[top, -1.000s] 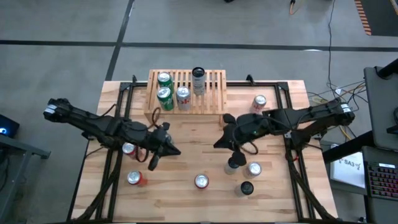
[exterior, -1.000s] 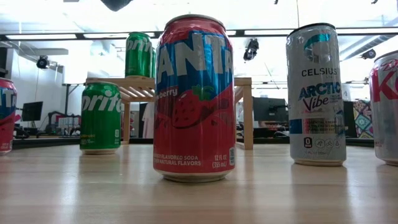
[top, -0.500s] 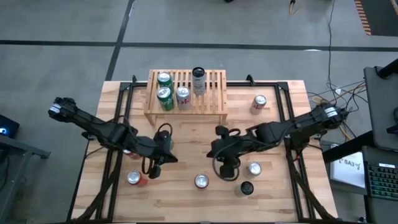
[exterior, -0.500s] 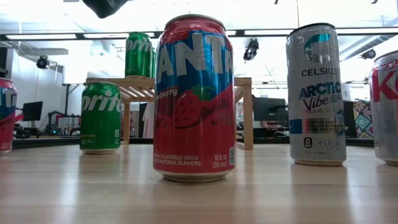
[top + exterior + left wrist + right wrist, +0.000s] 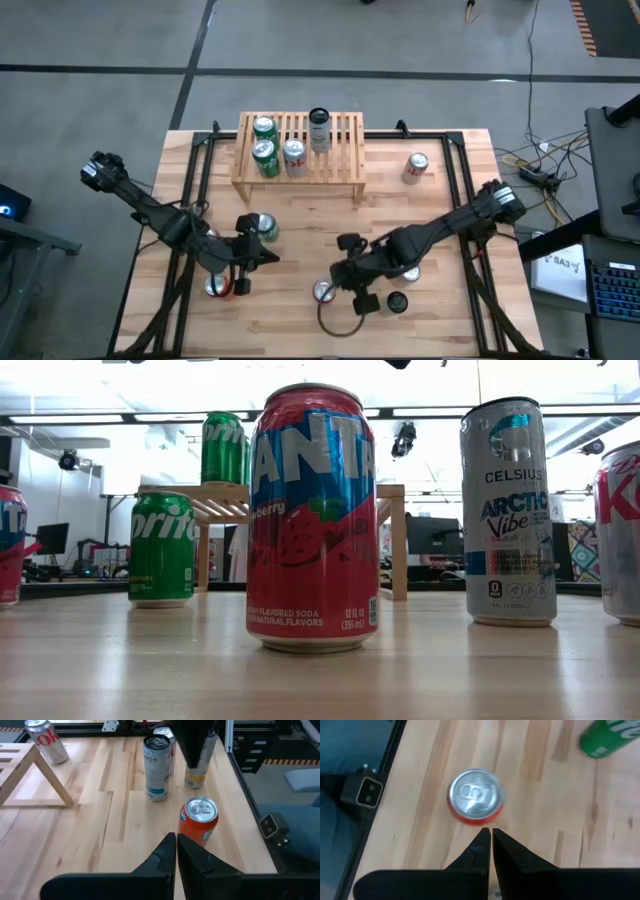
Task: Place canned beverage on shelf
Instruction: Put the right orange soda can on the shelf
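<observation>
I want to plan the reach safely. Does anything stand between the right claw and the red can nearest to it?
Nothing visible does. In the right wrist view the shut right claw points at the red can, with only bare table between them. The green can stands well off to the side.

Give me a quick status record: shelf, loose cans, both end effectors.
shelf: four cans standing on it, right part free
loose cans: eight upright on the tabletop, one of them a green can
left end effector: shut, empty, near front-left can
right end effector: shut, empty, fingertips just short of red can
progress: no can held at present
</observation>
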{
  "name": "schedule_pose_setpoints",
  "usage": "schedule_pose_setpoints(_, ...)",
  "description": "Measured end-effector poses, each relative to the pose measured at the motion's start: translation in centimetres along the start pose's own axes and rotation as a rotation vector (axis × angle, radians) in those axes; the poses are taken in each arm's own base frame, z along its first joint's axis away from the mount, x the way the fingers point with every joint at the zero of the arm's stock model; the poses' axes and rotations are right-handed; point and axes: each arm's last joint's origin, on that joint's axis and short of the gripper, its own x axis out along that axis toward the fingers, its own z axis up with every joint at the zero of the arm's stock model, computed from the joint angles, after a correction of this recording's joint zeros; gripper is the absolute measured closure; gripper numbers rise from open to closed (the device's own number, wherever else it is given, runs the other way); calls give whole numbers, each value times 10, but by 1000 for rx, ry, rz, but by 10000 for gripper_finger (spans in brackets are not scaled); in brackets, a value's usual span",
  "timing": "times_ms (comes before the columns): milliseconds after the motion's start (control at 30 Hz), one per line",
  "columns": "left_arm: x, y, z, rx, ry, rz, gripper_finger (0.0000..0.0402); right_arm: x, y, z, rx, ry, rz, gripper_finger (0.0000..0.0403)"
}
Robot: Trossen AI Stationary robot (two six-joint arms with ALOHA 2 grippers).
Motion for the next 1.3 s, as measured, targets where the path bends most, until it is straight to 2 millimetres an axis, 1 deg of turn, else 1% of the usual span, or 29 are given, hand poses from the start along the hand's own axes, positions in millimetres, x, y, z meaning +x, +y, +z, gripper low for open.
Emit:
schedule_pose_setpoints(200,0,1,0,-47,-19,42,401,21,18,2,-28,31,13,394)
schedule_pose_setpoints(367,0,1,0,-50,-23,54,401,36,21,5,-22,28,7,391)
schedule_pose_setpoints(500,1,0,-2,-47,-20,54,401,39,21,4,4,34,4,366)
schedule_pose_setpoints(567,3,-1,-2,-45,-16,54,401,39,22,4,25,34,4,342)
schedule_pose_setpoints(667,5,-1,-3,-40,-9,57,401,39,23,4,39,34,6,292)
schedule_pose_setpoints(833,9,-3,-5,-39,1,61,401,41,23,4,42,35,3,185)
schedule_pose_setpoints(933,12,-4,-5,-40,3,62,401,46,23,4,39,35,-7,119)
schedule_pose_setpoints(1000,13,-5,-6,-38,8,64,401,49,22,4,44,34,-33,79)
schedule_pose_setpoints(1067,15,-5,-6,-35,7,76,401,53,22,3,29,40,-45,48)
schedule_pose_setpoints(1167,15,-5,-6,-34,4,88,401,59,22,2,-17,55,-48,26)
schedule_pose_setpoints(1300,15,-5,-6,-36,2,89,401,63,21,2,-26,53,-53,22)
